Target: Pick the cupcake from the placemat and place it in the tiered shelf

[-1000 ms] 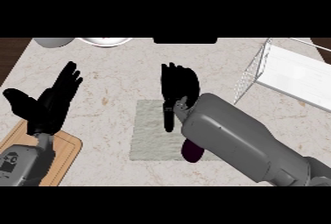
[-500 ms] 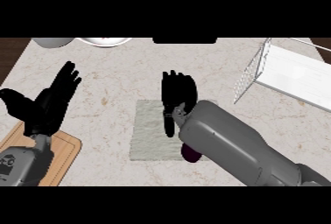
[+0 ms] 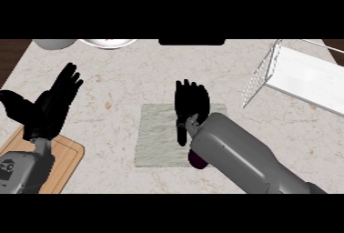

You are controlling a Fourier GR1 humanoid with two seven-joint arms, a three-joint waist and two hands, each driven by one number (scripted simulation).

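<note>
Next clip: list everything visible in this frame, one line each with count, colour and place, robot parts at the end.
placemat: 1, pale grey-green, centre of the counter
cupcake: 1, dark purple sliver showing, near edge of the placemat, mostly hidden under the right forearm
tiered shelf: 1, white wire, far right
cutting board: 1, light wood, near left
bowl: 1, white, far edge, cut off
pot: 1, grey, far left corner, cut off
counter: 1, beige marble
left robot hand: 1, black, open, resting at left
right robot hand: 1, black, open, over the placemat
</note>
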